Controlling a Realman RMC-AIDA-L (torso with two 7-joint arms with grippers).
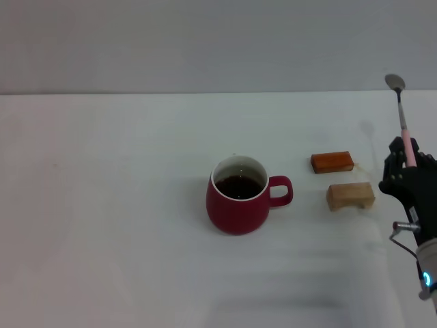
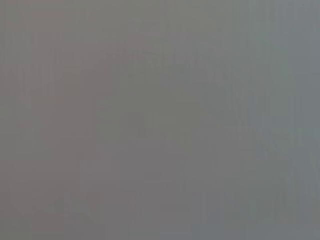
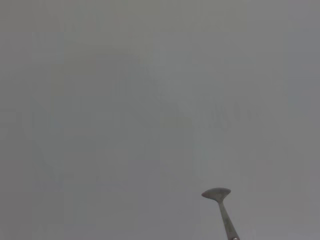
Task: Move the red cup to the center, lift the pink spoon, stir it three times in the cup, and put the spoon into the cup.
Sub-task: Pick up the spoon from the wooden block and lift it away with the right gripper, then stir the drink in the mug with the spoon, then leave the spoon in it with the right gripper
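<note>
One right hand (image 1: 408,162) grips the pink spoon (image 1: 403,123) roughly level, apart from the unlabelled red cup (image 1: 237,205).

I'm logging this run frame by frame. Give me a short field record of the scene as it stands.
red cup: upright mid-table, dark liquid inside, handle toward the robot's right
pink spoon: held off the table, bowl forward
right gripper: at the right edge, shut on the spoon's handle
left gripper: not in view
orange-brown block: right of cup
tan block: nearer the robot
</note>
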